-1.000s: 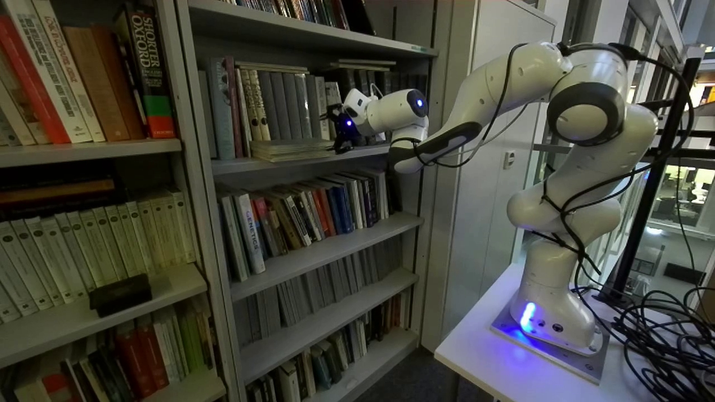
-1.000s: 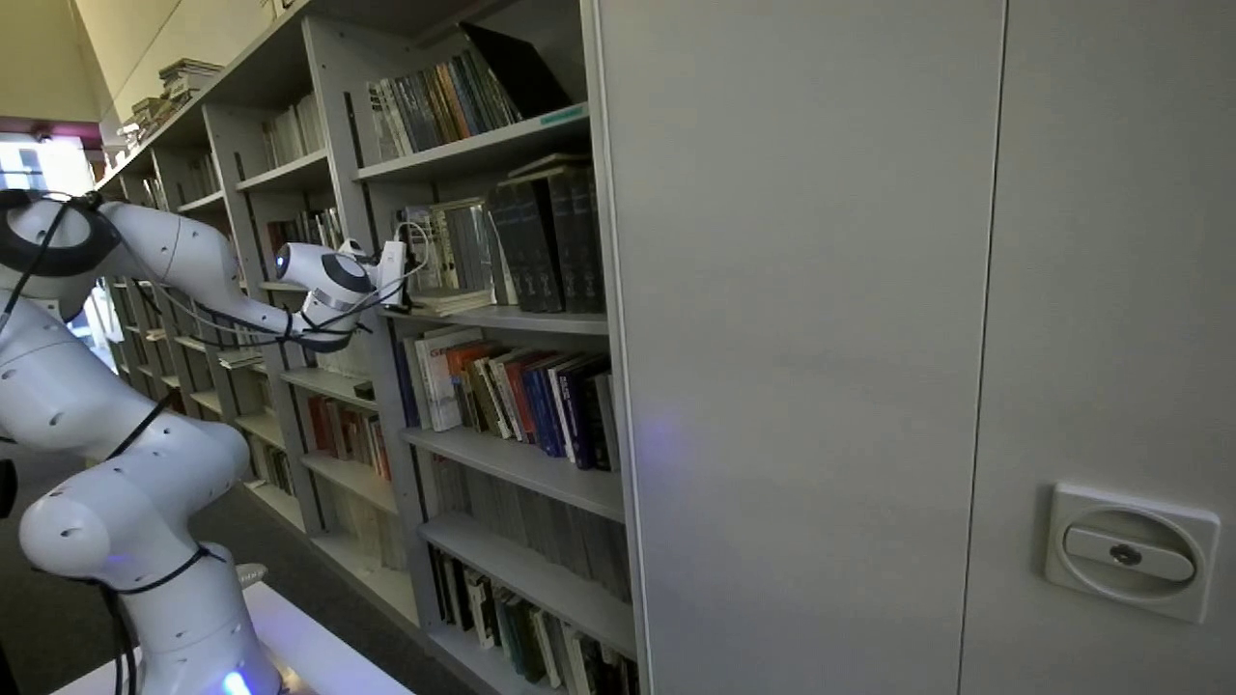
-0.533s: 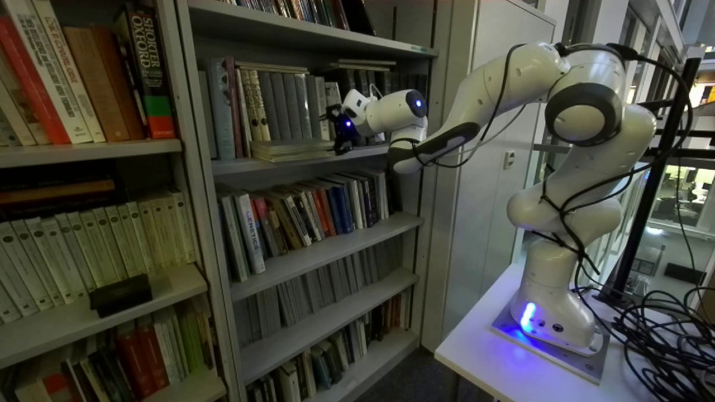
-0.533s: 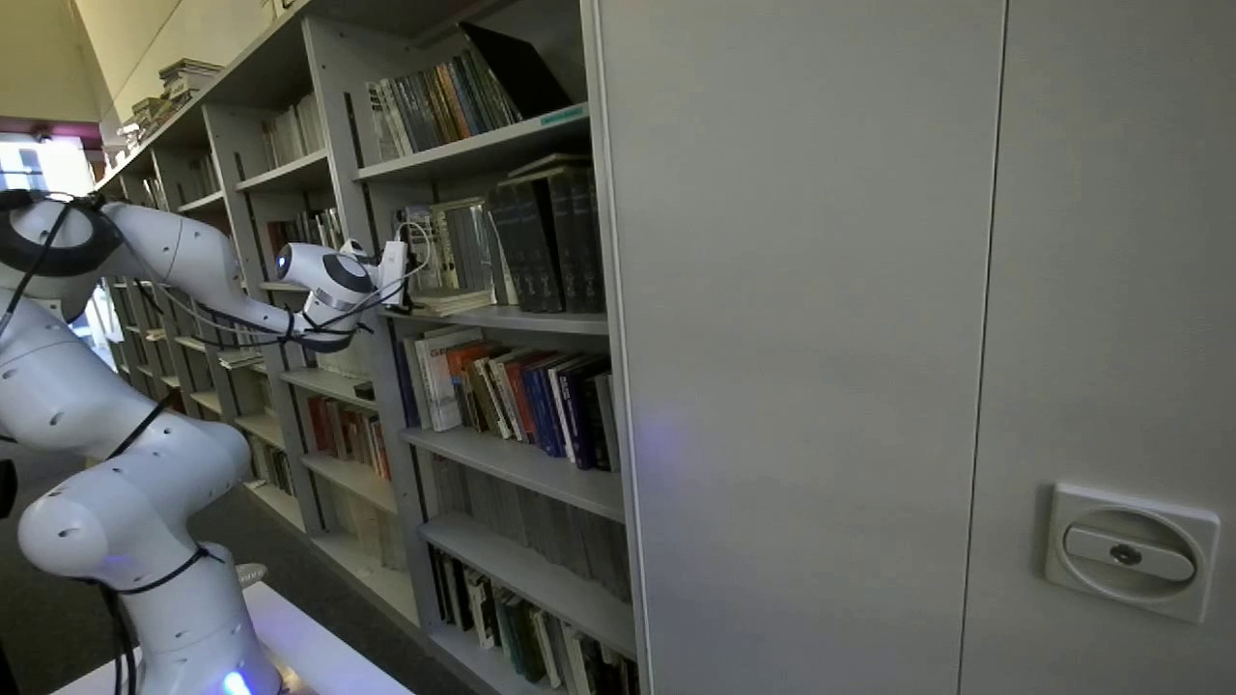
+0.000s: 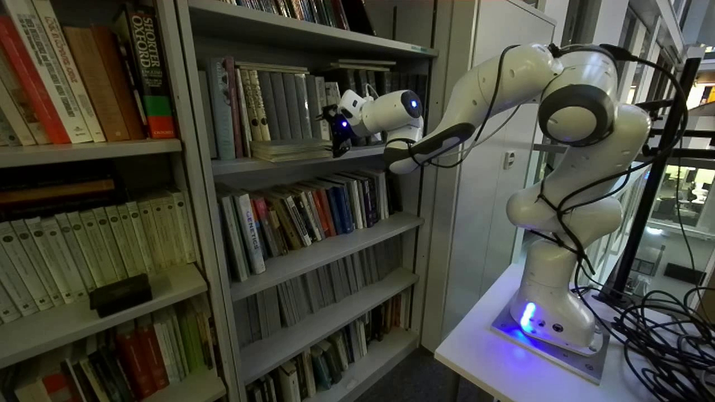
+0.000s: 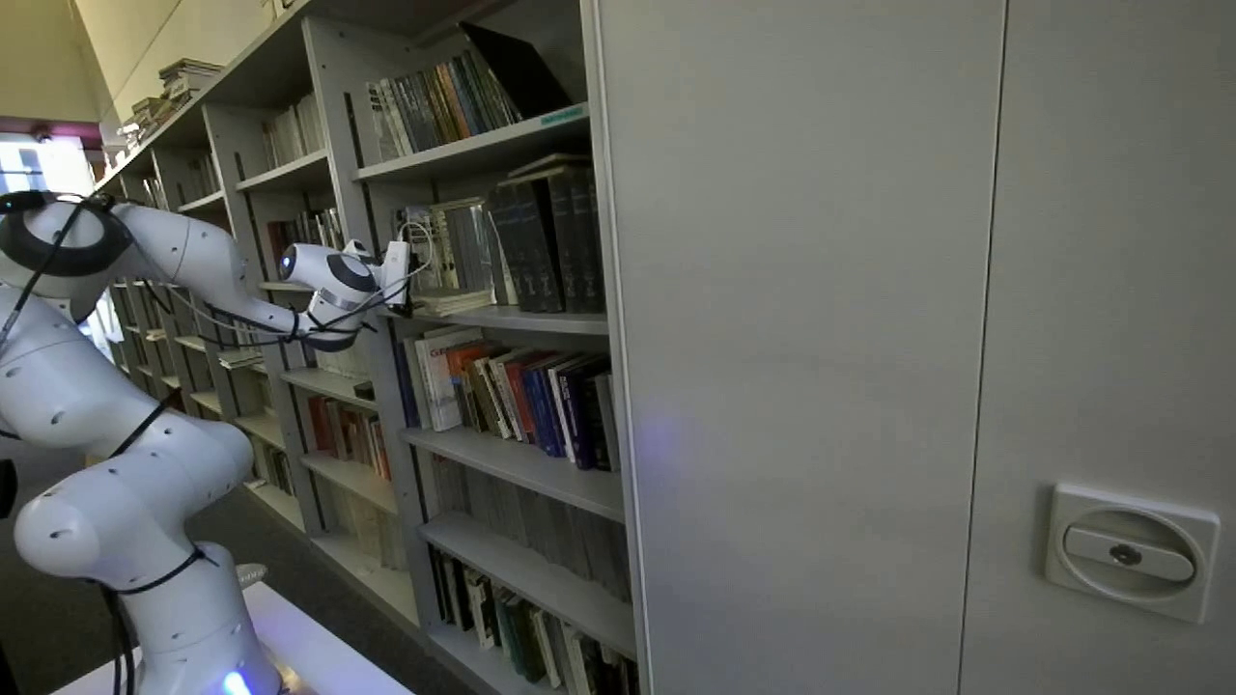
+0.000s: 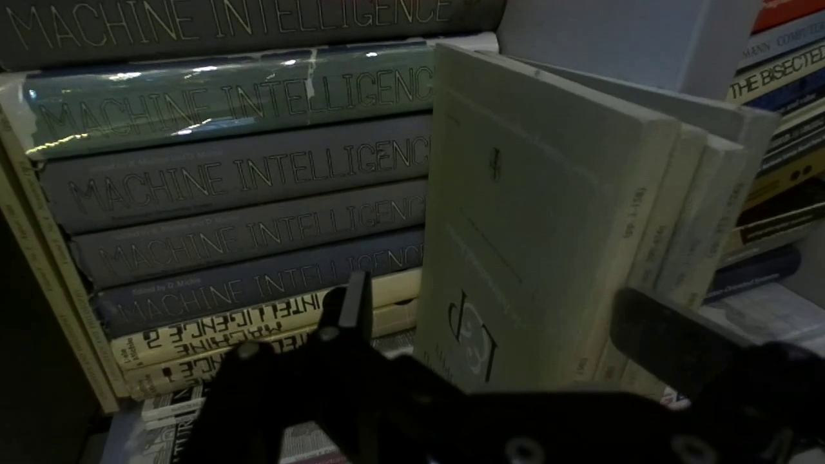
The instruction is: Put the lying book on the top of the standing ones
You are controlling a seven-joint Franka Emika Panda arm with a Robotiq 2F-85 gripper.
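The hand (image 7: 491, 296) now sits slightly nearer the standing MACHINE INTELLIGENCE volumes (image 7: 248, 173) than in the earlier frame. In the wrist view, the fingers (image 7: 664, 338) are spread apart. The cream lying book (image 7: 515, 219) tops a stack (image 5: 295, 151) in front of those volumes.

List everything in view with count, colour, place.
Bookcase: one, grey, beside cabinet
Standing books: many, mostly grey, upper shelf
Lying books: at least three, pale, before standing books
Colourful books: many, mixed, one shelf below
Cream volumes: many, cream, neighbouring bay
Dark object: one, black, before cream volumes
Other books: many, mixed, elsewhere
Cabinet: one, grey, beside bookcase
Table: one, white, under arm
Cables: several, black, on table
Post: one, black, beside arm
Arm: one, white, on table
Gripper: one, black, open, near lying books
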